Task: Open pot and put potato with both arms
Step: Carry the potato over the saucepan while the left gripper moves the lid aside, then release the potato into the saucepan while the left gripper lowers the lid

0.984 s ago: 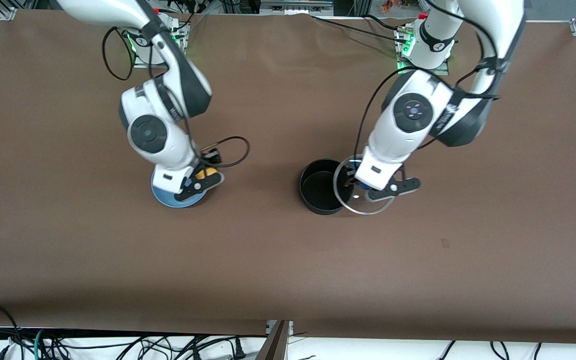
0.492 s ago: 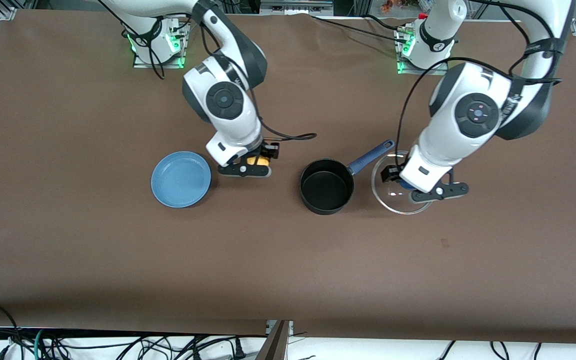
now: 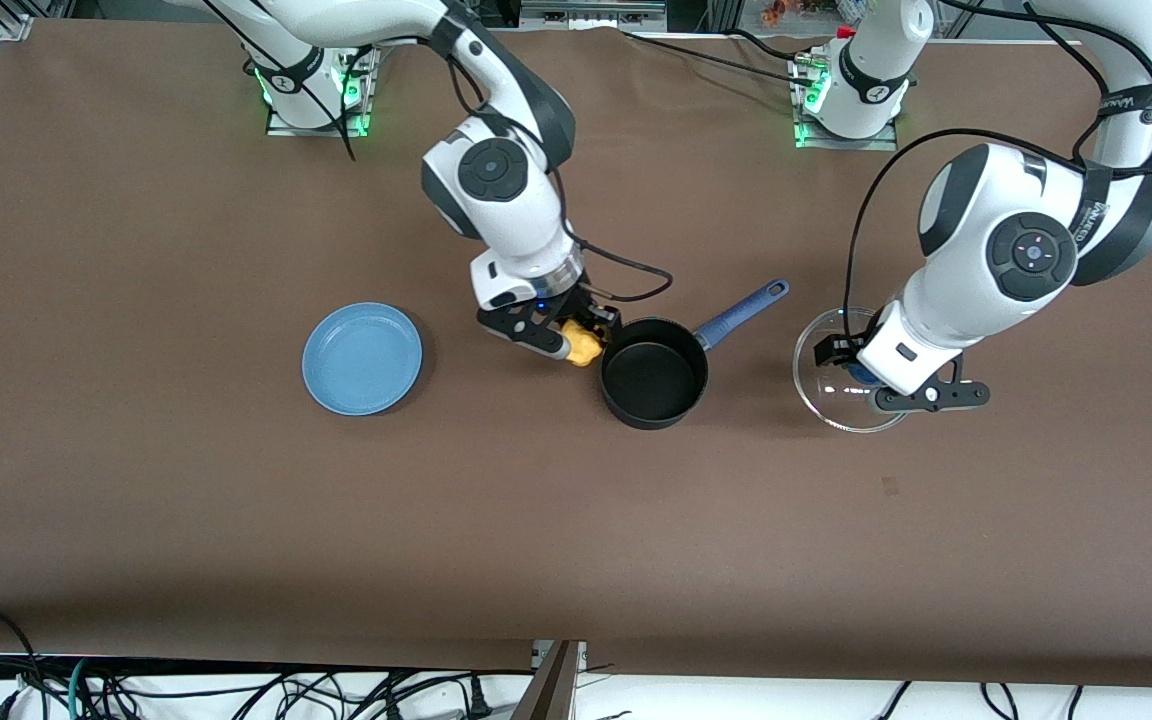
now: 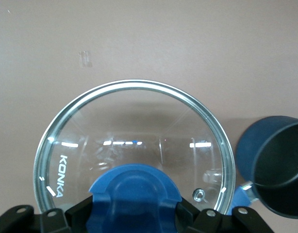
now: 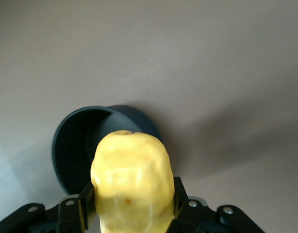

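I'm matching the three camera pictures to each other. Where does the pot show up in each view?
Front view: the pot stands open mid-table, handle toward the left arm's base, with the potato in the right gripper at its rim.
Left wrist view: only part of the pot shows at the picture's edge, beside the lid.
Right wrist view: the pot sits under the potato.
Shared landmark: the brown table.

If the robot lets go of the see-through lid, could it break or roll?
The glass lid probably could crack if dropped, since it looks like glass. Its round metal rim might let it roll. The left gripper is holding its blue knob, so it seems secure.
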Controlling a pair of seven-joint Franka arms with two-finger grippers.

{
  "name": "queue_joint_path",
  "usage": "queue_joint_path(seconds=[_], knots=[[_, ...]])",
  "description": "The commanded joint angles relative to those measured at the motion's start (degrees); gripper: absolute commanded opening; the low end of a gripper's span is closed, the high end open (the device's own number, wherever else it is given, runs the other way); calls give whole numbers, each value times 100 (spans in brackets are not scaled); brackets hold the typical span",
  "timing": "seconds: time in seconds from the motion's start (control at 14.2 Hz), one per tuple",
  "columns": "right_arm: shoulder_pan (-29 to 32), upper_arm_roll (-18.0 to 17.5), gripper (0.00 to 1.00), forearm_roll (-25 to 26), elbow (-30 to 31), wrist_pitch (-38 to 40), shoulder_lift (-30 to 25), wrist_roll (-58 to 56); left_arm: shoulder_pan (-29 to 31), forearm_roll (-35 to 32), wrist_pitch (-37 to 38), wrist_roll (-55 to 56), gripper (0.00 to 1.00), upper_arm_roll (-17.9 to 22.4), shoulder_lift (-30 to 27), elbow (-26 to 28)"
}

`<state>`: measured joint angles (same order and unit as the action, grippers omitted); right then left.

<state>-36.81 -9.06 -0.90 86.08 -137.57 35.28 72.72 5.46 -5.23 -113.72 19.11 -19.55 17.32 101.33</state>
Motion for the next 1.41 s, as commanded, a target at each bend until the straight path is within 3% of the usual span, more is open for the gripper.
queue_joint_path(seconds=[0.0,0.21,0.35,0.91,1.34], knots=[[-220,18,32,-41,-512,-278,470,558,349,224,-640,-696,49,-31,-474,816],[-370,27,32,-33,-610,-682,700,866,666,233,-1694,-1075,49,-31,-607,1703],[-388,27,32,-33,-618,-884,822,954,920,233,-2083,-1504,49,-31,-589,2004],[-476,53,33,-6,-618,-1483,1087,1218,1484,242,-2128,-2007,50,-22,-185,2023],[-572,79,34,20,-610,-1571,1271,1236,1616,242,-2638,-1999,50,-13,218,2216]])
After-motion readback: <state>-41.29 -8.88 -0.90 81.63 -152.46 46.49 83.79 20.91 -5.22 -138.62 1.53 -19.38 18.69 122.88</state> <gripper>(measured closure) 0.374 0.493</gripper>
